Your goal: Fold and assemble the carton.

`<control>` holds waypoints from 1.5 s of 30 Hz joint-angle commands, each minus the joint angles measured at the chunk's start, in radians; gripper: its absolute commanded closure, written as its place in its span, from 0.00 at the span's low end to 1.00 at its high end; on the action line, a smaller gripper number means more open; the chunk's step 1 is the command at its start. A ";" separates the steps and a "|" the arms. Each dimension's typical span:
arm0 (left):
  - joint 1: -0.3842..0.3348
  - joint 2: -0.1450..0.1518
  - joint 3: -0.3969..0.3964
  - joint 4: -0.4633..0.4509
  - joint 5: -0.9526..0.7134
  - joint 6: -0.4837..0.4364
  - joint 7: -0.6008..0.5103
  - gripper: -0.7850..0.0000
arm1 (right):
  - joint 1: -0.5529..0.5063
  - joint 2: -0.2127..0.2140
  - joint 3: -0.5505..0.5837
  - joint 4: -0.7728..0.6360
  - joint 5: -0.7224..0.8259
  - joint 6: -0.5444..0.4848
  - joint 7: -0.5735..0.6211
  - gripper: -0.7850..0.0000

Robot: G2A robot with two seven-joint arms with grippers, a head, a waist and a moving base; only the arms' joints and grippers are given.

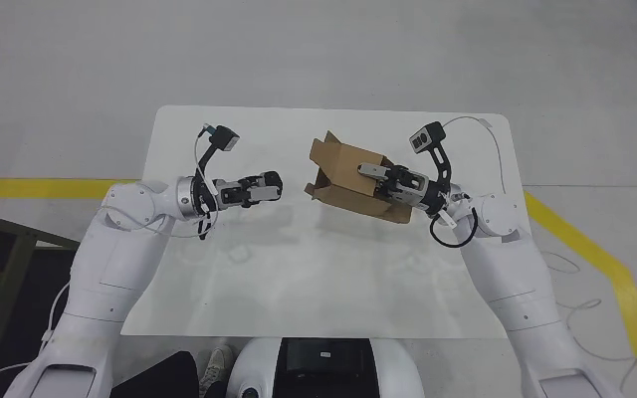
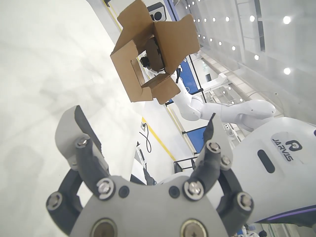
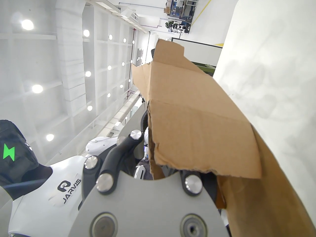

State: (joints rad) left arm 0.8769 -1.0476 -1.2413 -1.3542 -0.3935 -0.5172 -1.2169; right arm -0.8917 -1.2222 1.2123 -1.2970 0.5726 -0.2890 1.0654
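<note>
over the white table (image 1: 328,289), the right tool (image 1: 378,179) grips the carton (image 1: 338,164).

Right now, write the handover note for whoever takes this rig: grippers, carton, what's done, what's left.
Left gripper: open and empty, over the table, facing the carton's open end.
Right gripper: shut on the carton, holding it off the table.
Done: the carton is opened into a box shape.
Left: the flaps at the open end stick out unfolded; fold and close them.
</note>
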 commanded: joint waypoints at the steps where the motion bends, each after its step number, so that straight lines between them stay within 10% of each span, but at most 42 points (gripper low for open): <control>1: 0.000 0.000 0.000 0.000 0.000 0.000 0.000 0.00 | 0.000 0.000 0.000 0.000 0.000 0.000 0.000 1.00; 26: 0.017 0.044 -0.004 -0.021 0.405 -0.486 0.400 0.00 | 0.000 0.000 0.000 0.000 0.000 0.000 0.000 1.00; 45: 0.084 0.050 -0.026 -0.142 1.062 -0.495 0.922 0.00 | 0.000 0.000 0.000 0.000 0.000 0.000 0.000 1.00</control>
State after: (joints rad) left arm 0.9619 -0.9989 -1.2727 -1.4943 0.6118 -1.0123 -0.3321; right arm -0.8917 -1.2222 1.2123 -1.2970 0.5727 -0.2890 1.0654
